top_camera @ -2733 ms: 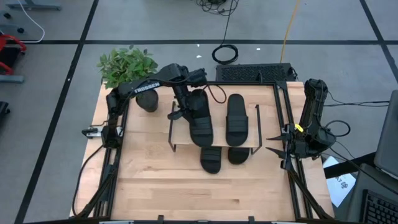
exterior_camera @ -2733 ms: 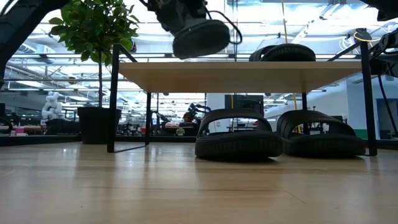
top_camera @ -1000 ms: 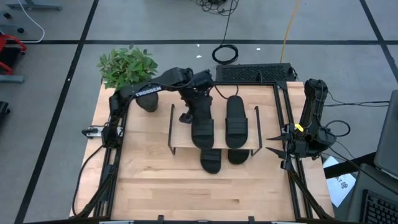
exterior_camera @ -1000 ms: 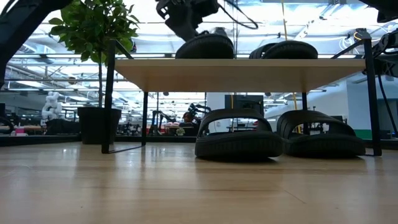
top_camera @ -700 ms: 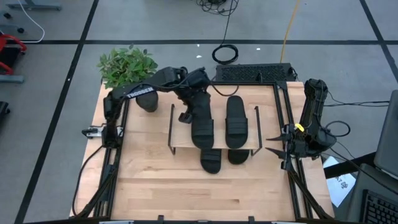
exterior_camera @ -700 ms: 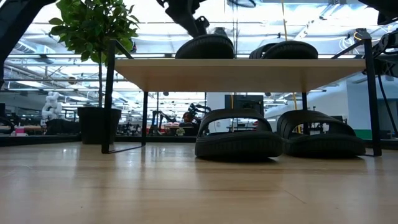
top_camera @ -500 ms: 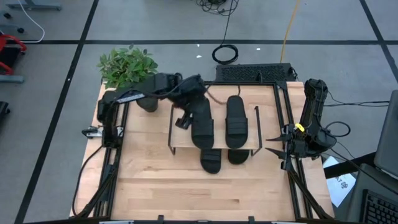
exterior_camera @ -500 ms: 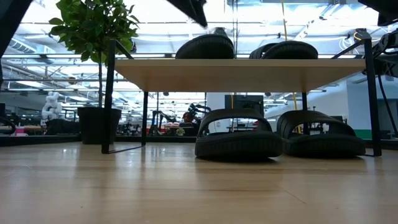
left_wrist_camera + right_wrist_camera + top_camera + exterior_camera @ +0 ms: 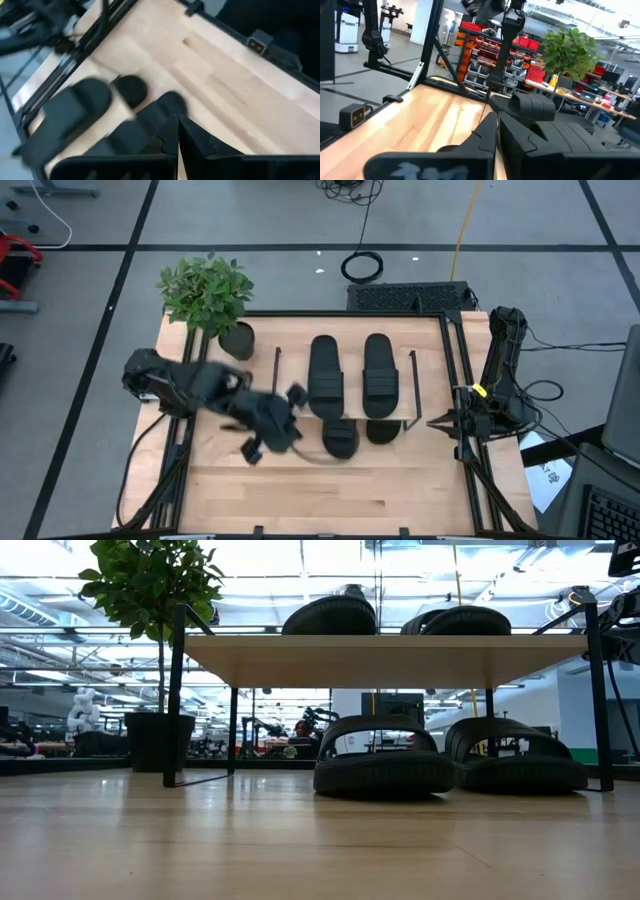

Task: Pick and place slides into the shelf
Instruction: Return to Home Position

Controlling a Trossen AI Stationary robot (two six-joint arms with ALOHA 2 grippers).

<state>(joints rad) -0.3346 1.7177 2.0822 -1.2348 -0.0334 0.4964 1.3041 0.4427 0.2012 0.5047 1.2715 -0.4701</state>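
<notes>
Black slides (image 9: pixel 326 375) on and beneath the shelf (image 9: pixel 292 375), left end effector (image 9: pixel 281 432) nearby

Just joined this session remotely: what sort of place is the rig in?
Probably a robotics lab or workshop: red parts bins and a white robot figure beyond the table, coiled cable on the taped floor.

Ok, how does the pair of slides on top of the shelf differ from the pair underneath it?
The top pair lies wholly on the shelf board, in full sight from above; the lower pair sits on the tabletop, mostly hidden by the board. The top pair's near ends line up; of the lower pair, the slide nearer the left arm sticks out farther than its partner. All four are black and lie parallel.
</notes>
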